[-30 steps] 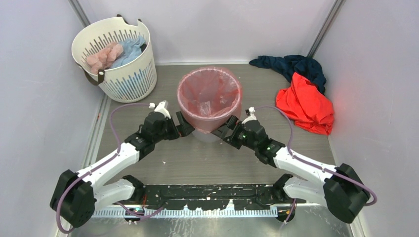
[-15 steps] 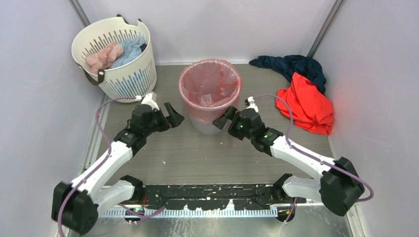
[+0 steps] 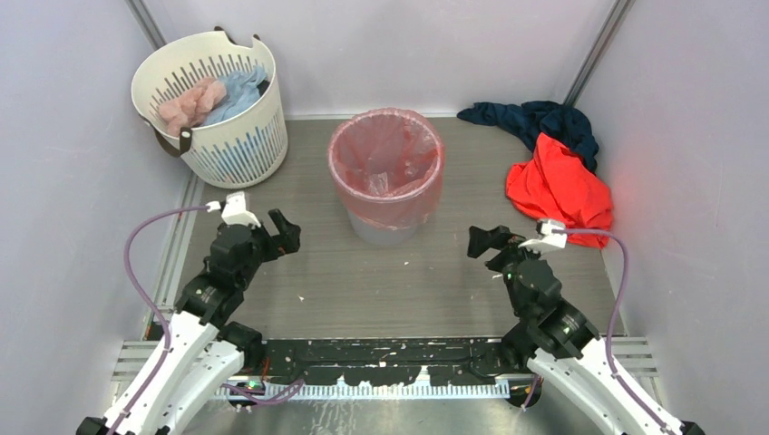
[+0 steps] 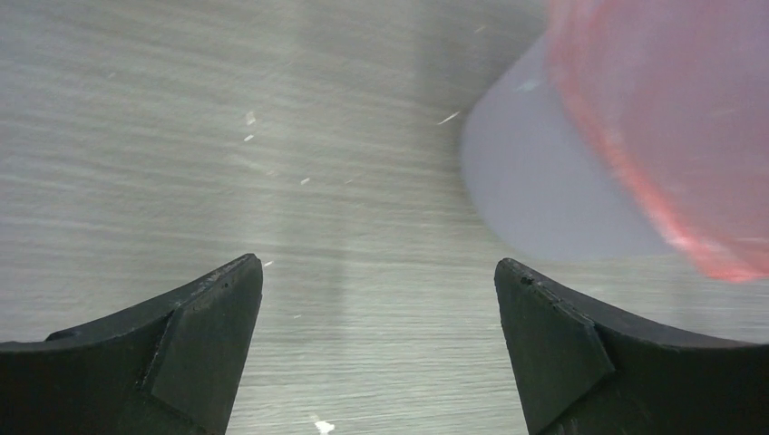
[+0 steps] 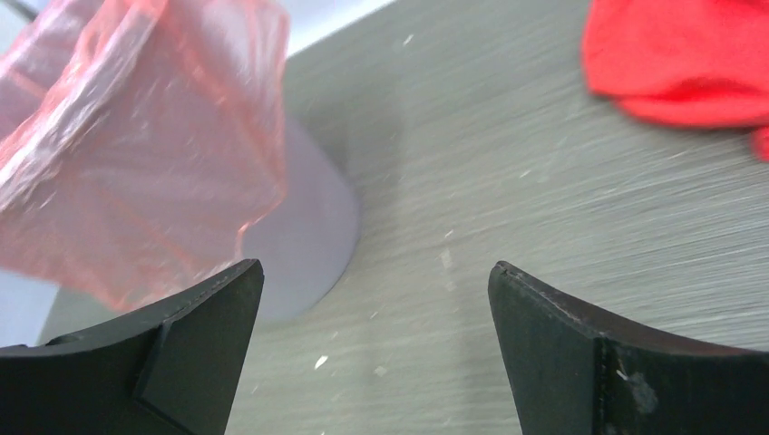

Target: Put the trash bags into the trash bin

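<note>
The translucent red-pink trash bag [image 3: 385, 163] lines the light grey trash bin [image 3: 385, 228] at the table's middle back, its film folded over the rim and down the outside. It also shows in the left wrist view [image 4: 671, 118] over the bin [image 4: 544, 199], and in the right wrist view [image 5: 136, 163] over the bin [image 5: 308, 245]. My left gripper [image 3: 284, 234] is open and empty, left of the bin and apart from it. My right gripper [image 3: 485, 241] is open and empty, right of the bin and apart from it.
A white slotted laundry basket [image 3: 236, 136] with pink and blue cloth stands at the back left. A red-orange garment [image 3: 558, 190] and a dark blue one [image 3: 535, 120] lie at the back right. Grey walls close in both sides.
Both grippers have let go of the bag's rim and drawn back from the bin, left arm to the left, right arm to the right. The bag stays over the rim.
</note>
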### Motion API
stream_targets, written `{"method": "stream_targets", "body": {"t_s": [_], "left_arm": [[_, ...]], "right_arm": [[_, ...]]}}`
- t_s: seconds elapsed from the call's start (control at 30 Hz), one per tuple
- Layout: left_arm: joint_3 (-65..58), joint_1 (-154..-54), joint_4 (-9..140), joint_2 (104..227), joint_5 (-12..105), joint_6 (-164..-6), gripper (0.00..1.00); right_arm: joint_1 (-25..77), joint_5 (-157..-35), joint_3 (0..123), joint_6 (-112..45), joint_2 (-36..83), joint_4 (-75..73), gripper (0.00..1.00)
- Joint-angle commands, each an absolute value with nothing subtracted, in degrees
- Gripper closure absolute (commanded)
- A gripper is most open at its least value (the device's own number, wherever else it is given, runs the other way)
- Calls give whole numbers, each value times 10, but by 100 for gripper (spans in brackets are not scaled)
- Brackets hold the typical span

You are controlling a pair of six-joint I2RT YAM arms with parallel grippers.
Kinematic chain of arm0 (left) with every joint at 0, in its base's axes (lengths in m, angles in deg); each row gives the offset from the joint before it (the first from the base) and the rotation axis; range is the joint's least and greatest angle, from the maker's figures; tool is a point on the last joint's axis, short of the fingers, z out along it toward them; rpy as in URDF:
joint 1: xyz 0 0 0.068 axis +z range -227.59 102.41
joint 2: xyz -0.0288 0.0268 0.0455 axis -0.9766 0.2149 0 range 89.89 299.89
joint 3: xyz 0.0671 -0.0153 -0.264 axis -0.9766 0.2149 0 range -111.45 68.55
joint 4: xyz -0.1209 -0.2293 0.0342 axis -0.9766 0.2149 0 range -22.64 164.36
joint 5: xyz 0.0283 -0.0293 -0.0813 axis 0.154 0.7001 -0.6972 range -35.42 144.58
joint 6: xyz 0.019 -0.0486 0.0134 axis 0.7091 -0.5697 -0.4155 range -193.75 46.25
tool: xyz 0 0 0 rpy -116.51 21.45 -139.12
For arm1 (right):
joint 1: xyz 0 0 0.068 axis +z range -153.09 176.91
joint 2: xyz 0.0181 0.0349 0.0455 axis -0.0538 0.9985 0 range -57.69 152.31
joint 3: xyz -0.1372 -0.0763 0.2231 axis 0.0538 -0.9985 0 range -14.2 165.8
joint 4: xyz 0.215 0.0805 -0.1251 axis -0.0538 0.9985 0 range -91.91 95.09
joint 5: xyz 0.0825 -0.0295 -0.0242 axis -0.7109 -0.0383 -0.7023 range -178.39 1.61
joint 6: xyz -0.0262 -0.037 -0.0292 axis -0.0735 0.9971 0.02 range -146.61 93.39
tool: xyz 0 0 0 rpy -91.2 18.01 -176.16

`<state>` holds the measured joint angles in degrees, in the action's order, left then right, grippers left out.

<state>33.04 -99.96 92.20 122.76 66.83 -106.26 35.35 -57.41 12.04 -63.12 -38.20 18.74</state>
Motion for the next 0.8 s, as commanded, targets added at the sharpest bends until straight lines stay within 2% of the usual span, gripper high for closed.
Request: {"method": "stream_targets", "body": {"t_s": [0.0, 0.1, 0.17, 0.33, 0.43, 0.57, 0.67, 0.77], "left_arm": [[395, -997, 848, 1246, 751, -993, 0], [442, -996, 760, 1243, 721, -904, 0], [475, -993, 694, 1238, 753, -878, 0], [545, -960, 542, 1253, 759, -816, 0], [555, -916, 487, 1316, 733, -807, 0], [586, -821, 366, 1415, 619, -833, 0], [576, -770, 289, 1501, 529, -839, 0], [549, -750, 275, 1561, 514, -847, 0]], "right_arm": [[353, -390, 66, -489, -455, 102, 0], [353, -310, 35, -395, -464, 25, 0], [353, -272, -1, -322, -450, -100, 0], [348, -259, -104, -140, -292, -468, 0], [309, -276, -120, -148, -119, -633, 0], [271, -312, -103, -170, 89, -771, 0], [247, -326, -86, -171, 192, -839, 0], [216, -351, -72, -202, 232, -832, 0]]}}
